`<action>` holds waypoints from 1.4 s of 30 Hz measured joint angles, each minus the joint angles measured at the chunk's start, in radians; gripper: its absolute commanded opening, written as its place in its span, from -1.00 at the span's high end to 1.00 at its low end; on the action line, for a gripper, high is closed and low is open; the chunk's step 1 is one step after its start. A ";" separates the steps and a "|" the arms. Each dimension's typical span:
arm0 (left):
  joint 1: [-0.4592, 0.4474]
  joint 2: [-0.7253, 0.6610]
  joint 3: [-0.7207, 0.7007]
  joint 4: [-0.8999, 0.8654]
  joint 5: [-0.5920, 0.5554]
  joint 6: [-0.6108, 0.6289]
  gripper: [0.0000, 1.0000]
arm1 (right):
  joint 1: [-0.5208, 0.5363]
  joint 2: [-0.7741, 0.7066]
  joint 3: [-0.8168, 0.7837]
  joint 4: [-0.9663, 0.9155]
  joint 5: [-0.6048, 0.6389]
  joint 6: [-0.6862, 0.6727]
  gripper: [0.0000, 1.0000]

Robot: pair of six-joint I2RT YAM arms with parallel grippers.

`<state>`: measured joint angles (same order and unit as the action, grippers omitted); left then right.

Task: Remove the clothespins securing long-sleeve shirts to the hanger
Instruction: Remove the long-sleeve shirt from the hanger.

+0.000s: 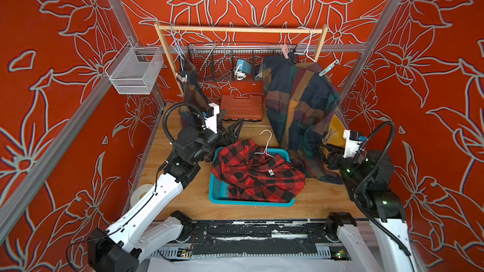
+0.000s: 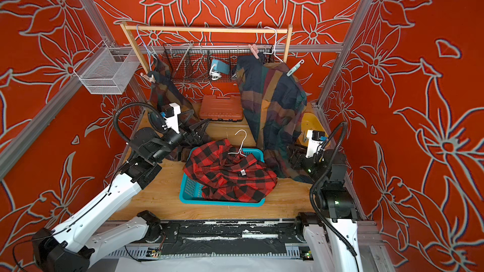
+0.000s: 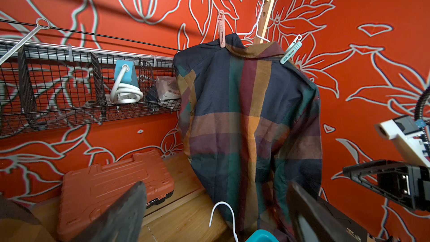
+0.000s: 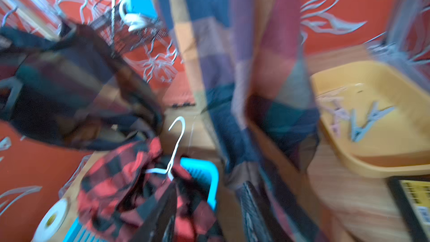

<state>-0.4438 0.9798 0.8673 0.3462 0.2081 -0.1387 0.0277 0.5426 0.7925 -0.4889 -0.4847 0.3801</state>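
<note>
Below the wooden rail (image 1: 235, 30), a pink clothespin (image 3: 221, 29) and a mint clothespin (image 3: 290, 50) are pinning the plaid shirt (image 3: 251, 112). I am holding my left tool (image 3: 216, 189) open; my right tool (image 4: 209, 196), I cannot tell.

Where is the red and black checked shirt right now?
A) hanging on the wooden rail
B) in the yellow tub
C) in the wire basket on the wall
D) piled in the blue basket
D: in both top views the red-and-black shirt lies heaped in the blue basket on the table, not on the rail.
</note>
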 measured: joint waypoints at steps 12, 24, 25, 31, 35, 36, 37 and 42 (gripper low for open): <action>0.000 0.000 0.000 -0.001 0.003 -0.004 -0.80 | 0.265 0.161 0.034 -0.023 -0.090 -0.036 0.08; 0.000 0.041 0.000 -0.008 0.003 -0.003 -0.80 | 0.435 0.503 0.031 0.195 -0.011 -0.001 0.06; 0.000 0.041 0.000 -0.007 0.004 -0.003 -0.80 | 0.437 0.530 0.031 0.219 -0.007 0.005 0.06; 0.000 0.041 0.000 -0.007 0.007 -0.003 -0.80 | 0.465 0.670 0.031 0.322 0.005 0.029 0.06; 0.000 0.041 0.000 -0.007 0.014 -0.003 -0.80 | 0.500 0.754 0.031 0.385 0.020 0.047 0.05; 0.000 0.041 0.000 -0.007 0.015 -0.003 -0.80 | 0.506 0.771 0.031 0.400 0.023 0.053 0.05; 0.000 0.041 0.000 -0.007 0.016 -0.003 -0.80 | 0.512 0.789 0.031 0.417 0.026 0.057 0.05; 0.001 0.041 0.000 -0.007 0.021 -0.003 -0.80 | 0.531 0.874 0.040 0.495 0.041 0.077 0.05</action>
<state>-0.4431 1.0210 0.8673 0.3393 0.2291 -0.1417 0.5587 1.4170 0.8330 0.0059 -0.4435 0.4568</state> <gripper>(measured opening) 0.900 0.476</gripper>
